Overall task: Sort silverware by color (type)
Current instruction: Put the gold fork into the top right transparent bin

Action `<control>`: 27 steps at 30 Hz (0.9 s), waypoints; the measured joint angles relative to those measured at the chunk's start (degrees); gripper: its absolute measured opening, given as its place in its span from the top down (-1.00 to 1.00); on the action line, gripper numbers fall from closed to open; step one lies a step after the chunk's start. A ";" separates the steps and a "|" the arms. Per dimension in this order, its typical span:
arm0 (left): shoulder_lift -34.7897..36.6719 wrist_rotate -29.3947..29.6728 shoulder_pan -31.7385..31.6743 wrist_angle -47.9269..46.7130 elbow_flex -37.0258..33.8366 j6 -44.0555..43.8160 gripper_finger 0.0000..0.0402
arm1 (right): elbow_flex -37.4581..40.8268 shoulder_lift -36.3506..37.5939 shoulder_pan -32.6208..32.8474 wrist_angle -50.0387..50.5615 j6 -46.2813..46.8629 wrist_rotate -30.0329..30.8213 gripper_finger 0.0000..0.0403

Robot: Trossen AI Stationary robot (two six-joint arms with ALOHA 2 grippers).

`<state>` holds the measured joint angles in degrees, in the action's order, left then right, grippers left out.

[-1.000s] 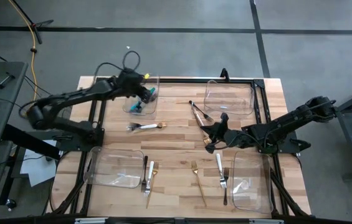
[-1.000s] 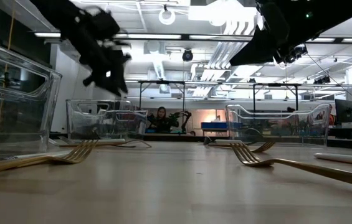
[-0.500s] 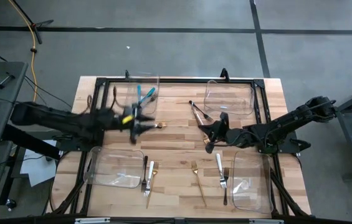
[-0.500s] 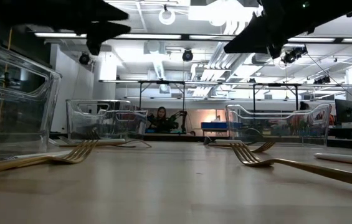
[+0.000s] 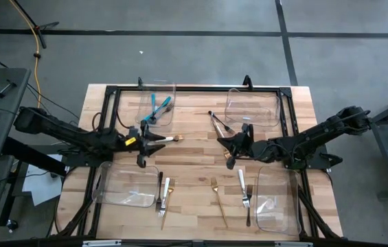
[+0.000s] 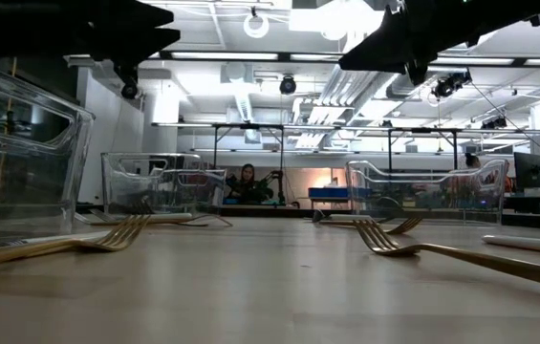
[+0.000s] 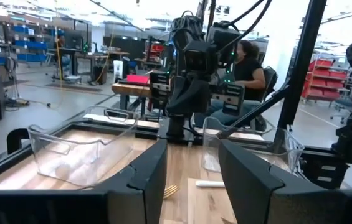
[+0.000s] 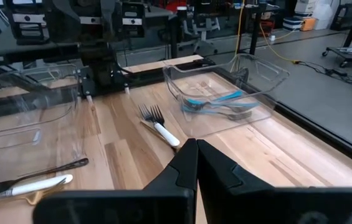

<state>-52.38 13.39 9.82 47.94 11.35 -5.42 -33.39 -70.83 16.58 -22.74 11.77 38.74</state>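
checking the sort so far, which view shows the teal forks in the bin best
The right wrist view: the teal forks lie close and unobstructed inside the clear bin. The high view shows them small. The low and left wrist views do not show them clearly.

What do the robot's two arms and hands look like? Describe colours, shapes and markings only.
Both arms are dark, slim and jointed. The left hand has a yellow mark just behind its two dark fingers, which are broad and flat. The right hand is all dark, its fingers narrowing to a wedge.
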 joint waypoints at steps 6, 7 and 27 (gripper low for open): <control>0.00 -0.05 0.00 -0.05 0.00 0.54 0.32 | 0.00 0.00 -0.02 -0.25 0.21 -0.59 1.00; 0.00 -0.09 0.00 -0.04 0.00 0.24 0.32 | 0.00 0.00 -0.02 -0.26 0.24 -1.18 1.00; 0.01 -0.13 -0.07 -0.15 0.04 1.63 0.32 | -9.63 -3.94 1.63 2.31 7.95 -17.97 0.92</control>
<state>-52.37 13.26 9.76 47.79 11.40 -3.79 -43.02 -74.77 18.21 -20.44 19.72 20.77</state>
